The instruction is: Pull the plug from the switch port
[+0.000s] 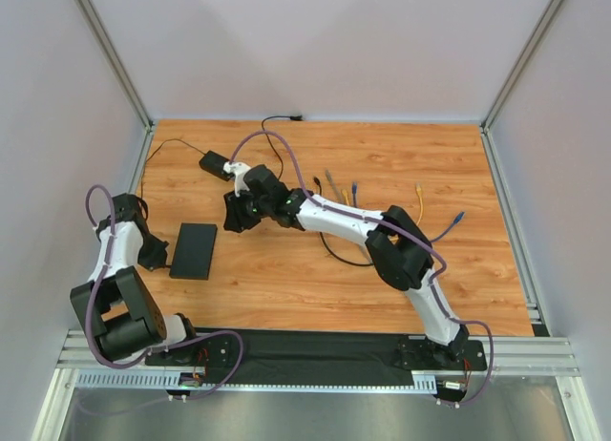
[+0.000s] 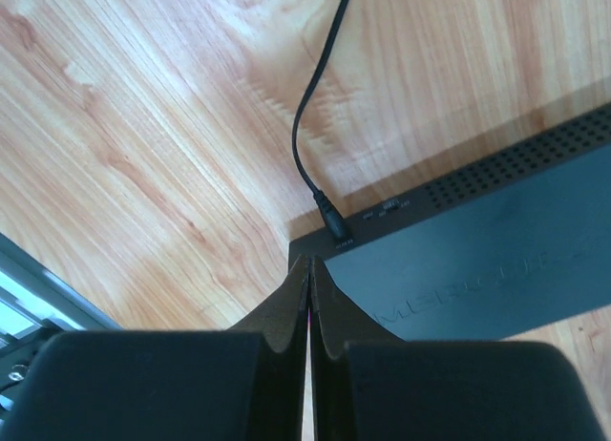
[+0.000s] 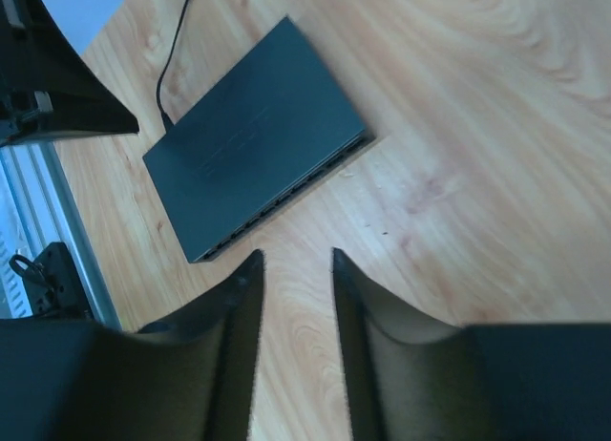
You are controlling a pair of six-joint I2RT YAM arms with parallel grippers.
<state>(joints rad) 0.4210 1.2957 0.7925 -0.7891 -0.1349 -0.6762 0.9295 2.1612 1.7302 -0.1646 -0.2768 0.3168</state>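
Observation:
The switch [image 1: 194, 251] is a flat black box lying on the wooden table at the left. A thin black cord [image 2: 310, 88] ends in a plug [image 2: 331, 221] seated in the switch's [image 2: 477, 241] side. My left gripper [image 2: 310, 260] is shut and empty, its tips at the switch's corner just beside that plug. The right wrist view shows the switch [image 3: 253, 136] from above, and no cable sits in its row of sockets [image 3: 286, 198]. My right gripper [image 3: 296, 255] hovers open above bare wood near that socket edge, holding nothing. From above it [image 1: 232, 217] sits right of the switch's far end.
A small black power brick [image 1: 216, 164] lies behind the switch. Several loose cables with coloured plugs [image 1: 353, 188] lie at mid-right, one orange [image 1: 418, 198], one blue [image 1: 458, 218]. A black cable loops [image 1: 336, 255] under the right arm. Enclosure walls surround the table.

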